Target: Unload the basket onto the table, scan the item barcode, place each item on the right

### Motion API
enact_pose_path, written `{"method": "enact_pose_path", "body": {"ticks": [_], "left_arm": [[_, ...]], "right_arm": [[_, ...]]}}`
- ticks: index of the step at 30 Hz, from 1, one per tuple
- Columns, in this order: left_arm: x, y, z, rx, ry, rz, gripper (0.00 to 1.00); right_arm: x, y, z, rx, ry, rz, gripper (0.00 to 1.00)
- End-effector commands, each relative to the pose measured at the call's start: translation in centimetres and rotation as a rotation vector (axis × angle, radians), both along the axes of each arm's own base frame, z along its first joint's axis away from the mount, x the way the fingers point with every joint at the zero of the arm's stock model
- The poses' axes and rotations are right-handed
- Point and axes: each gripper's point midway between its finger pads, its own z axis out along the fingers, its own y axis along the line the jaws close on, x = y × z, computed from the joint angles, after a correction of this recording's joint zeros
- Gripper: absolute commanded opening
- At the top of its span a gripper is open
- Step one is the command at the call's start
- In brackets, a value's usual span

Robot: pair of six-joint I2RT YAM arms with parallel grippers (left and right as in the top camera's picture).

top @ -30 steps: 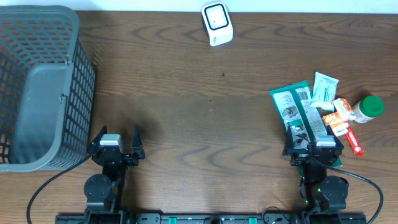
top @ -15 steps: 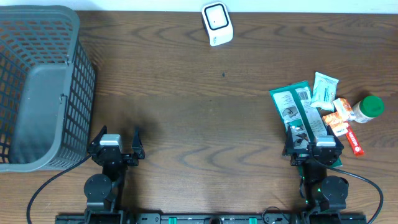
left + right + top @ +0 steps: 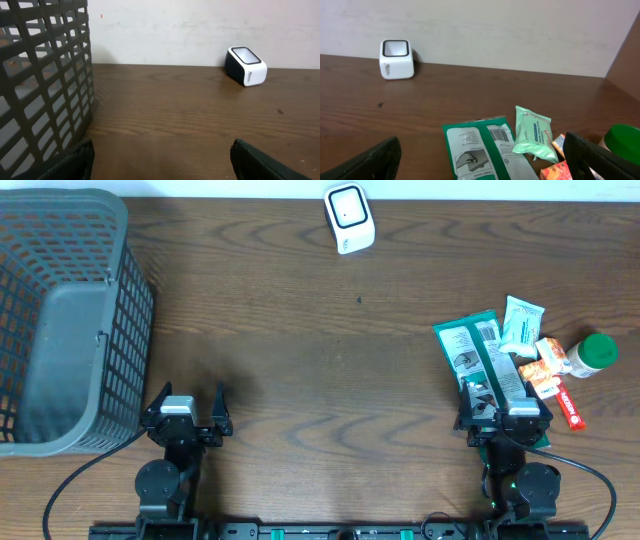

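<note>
A pile of items lies at the right of the table: a large green and white pouch with its barcode facing up, a small mint packet, an orange packet, a red tube and a green-capped bottle. The white scanner stands at the far edge. My right gripper is open over the pouch's near end, holding nothing. At the near left, my left gripper is open and empty above bare wood.
A tall grey mesh basket fills the far left corner, close beside the left gripper. A white wall runs behind the table's far edge. Brown wood table spans between the two arms.
</note>
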Motion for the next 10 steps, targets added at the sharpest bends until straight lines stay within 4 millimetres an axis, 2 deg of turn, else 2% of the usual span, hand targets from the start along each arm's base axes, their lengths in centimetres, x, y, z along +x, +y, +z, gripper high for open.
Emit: {"method": "enact_pose_path", "body": {"ticks": [1, 10], "left_arm": [[-0.15, -0.24, -1.40, 0.013, 0.048, -0.015, 0.87], [-0.15, -0.24, -1.40, 0.014, 0.048, -0.015, 0.87]], "right_arm": [[-0.04, -0.23, 0.03, 0.015, -0.003, -0.013, 0.99], [-0.04, -0.23, 0.03, 0.015, -0.003, -0.013, 0.99]]}}
